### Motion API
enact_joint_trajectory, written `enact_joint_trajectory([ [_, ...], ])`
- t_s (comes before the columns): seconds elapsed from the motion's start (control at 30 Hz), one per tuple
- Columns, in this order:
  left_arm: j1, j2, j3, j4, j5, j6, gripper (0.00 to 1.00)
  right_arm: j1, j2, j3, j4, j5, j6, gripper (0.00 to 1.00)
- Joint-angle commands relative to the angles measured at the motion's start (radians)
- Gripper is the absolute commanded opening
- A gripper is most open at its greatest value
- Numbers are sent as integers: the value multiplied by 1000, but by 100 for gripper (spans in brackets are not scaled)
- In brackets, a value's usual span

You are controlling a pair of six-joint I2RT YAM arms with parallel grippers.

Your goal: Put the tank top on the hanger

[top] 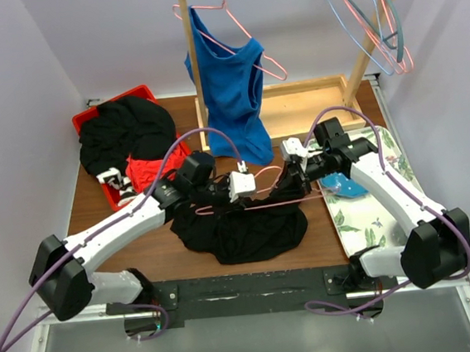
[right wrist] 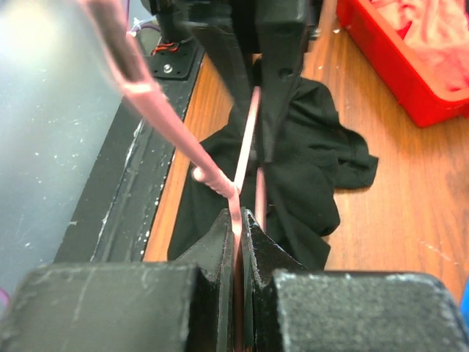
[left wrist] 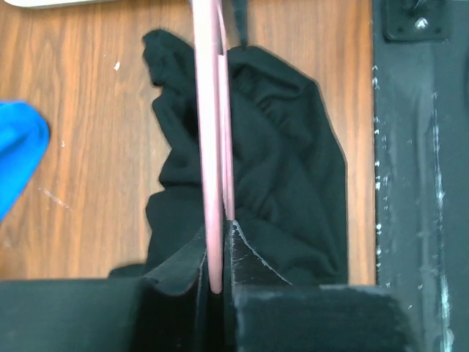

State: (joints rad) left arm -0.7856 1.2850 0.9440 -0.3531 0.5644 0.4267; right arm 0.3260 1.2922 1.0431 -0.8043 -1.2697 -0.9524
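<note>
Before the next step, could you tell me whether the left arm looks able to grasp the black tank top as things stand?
Probably not yet: the left jaws are shut on the pink hanger, which the right jaws pinch too. The tank top lies uncovered just beneath.

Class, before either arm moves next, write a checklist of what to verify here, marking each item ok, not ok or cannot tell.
1. Left fingers closed on the hanger: ok.
2. Right fingers closed on the hanger: ok.
3. Hanger held over the tank top: ok.
4. Tank top on the hanger: not ok, crumpled on the table.
5. Shoulder straps located: cannot tell.
</note>
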Motion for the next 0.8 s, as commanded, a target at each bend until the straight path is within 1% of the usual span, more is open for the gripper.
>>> enact_joint_trajectory([
  [0.0, 5, 8, 59, 43, -38, -136, 0, 4, -34, -14, 39, 19, 24, 0],
  [0.03, 5, 1, 46, 51, -76, -167, 0, 4, -37, -17, 94, 38, 103, 12],
  [0.07, 5, -13, 30, 78, -92, -202, 0, 4, -45, -17, 121, 102, 148, 20],
  [0.1, 5, -45, 12, 95, -106, -256, 0, 2, -62, -12, 146, 139, 241, 30],
  [0.13, 5, -65, -31, 115, -132, -290, 0, -14, -74, -6, 192, 194, 283, 43],
  [0.17, 5, -85, -54, 158, -150, -324, 0, -28, -86, 0, 204, 238, 314, 48],
  [0.2, 5, -126, -80, 181, -171, -398, 0, -50, -115, 17, 214, 321, 378, 55],
  [0.23, 6, -142, -124, 199, -220, -419, 0, -98, -128, 21, 255, 357, 430, 73],
  [0.27, 6, -160, -143, 224, -242, -468, 0, -128, -137, 29, 273, 390, 482, 82],
  [0.3, 9, -186, -181, 239, -257, -524, 0, -152, -155, 52, 274, 436, 550, 84],
  [0.33, 11, -197, -195, 253, -294, -555, 0, -197, -160, 69, 249, 444, 550, 85],
  [0.37, 13, -207, -211, 278, -311, -590, 0, -208, -165, 86, 222, 458, 544, 85],
  [0.4, 14, -213, -232, 289, -325, -644, 0, -208, -169, 113, 156, 473, 520, 85],
  [0.47, 19, -211, -244, 304, -356, -687, 0, -208, -177, 124, 97, 483, 497, 85],
  [0.5, 20, -202, -252, 312, -363, -725, 0, -208, -179, 120, 64, 474, 480, 84],
  [0.57, 22, -193, -263, 338, -382, -761, 0, -205, -185, 94, 50, 446, 469, 81],
  [0.6, 22, -181, -267, 370, -396, -796, 0, -205, -185, 53, 59, 432, 469, 81],
  [0.7, 22, -158, -278, 413, -411, -839, 0, -122, -162, -12, 66, 493, 478, 78],
  [0.73, 22, -153, -280, 437, -405, -845, 0, -46, -150, -24, 70, 528, 477, 77],
  [0.77, 22, -144, -281, 445, -402, -853, 0, -12, -118, -37, 76, 602, 478, 77],
])
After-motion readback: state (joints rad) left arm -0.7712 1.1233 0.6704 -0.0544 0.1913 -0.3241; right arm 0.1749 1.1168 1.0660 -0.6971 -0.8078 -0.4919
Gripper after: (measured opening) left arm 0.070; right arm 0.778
